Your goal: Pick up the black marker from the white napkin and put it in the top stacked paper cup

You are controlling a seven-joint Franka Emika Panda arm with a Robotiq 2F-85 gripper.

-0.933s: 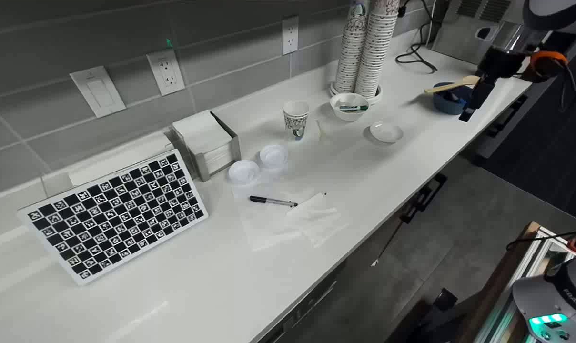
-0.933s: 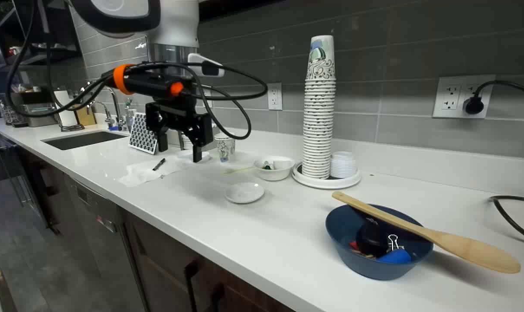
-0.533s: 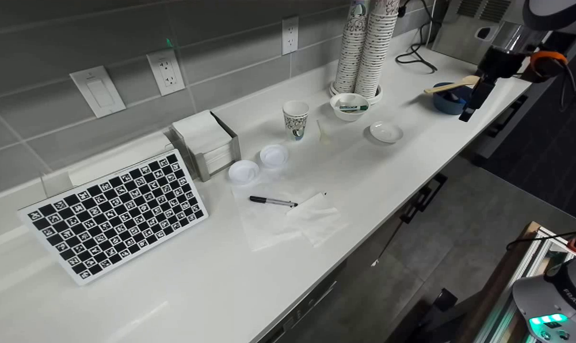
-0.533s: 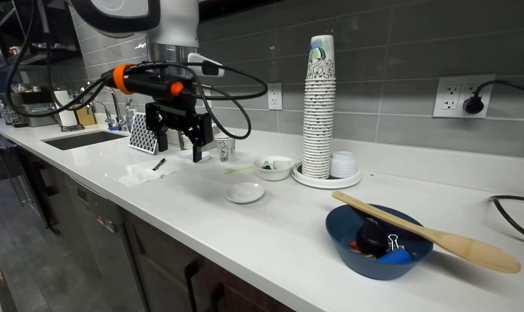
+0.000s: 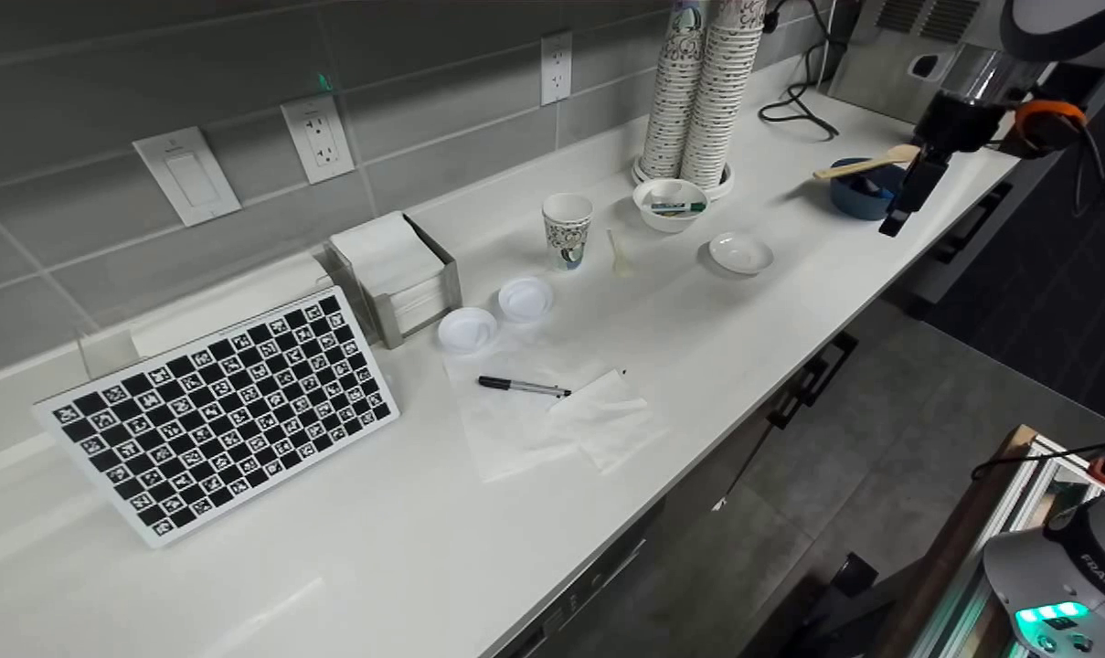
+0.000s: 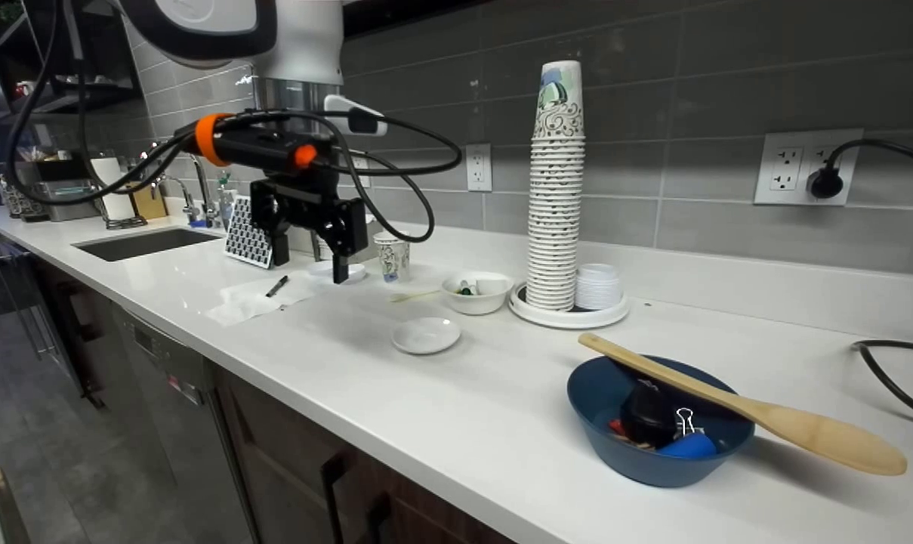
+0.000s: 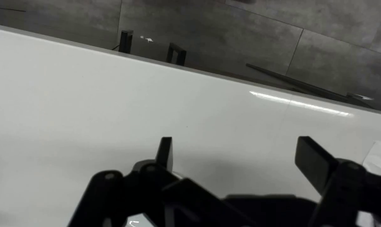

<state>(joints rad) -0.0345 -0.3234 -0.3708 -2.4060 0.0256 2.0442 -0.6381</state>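
Note:
The black marker point(image 5: 525, 387) with a grey barrel lies on the flat white napkin point(image 5: 529, 448); both also show in an exterior view, marker point(image 6: 277, 286) and napkin point(image 6: 233, 304). A patterned paper cup point(image 5: 568, 233), seemingly a short stack, stands upright near the wall; it also shows in an exterior view point(image 6: 393, 259). Tall stacks of paper cups point(image 6: 556, 219) stand on a round tray. My gripper point(image 6: 310, 270) is open and empty, above the counter and apart from the marker. In the wrist view its fingers point(image 7: 235, 138) are wide apart; the marker is not visible there.
A white bowl with markers point(image 5: 669, 219), a small white dish point(image 5: 740, 253), two white lids point(image 5: 525, 299) and a napkin holder point(image 5: 415, 292) stand on the counter. A blue bowl point(image 6: 660, 461) bears a wooden spoon point(image 6: 826, 434). A checkered board point(image 5: 232, 411) leans at the wall.
The arm and open gripper have shifted very slightly, a little to the left in both exterior views. The marker, napkin and cups have not moved.

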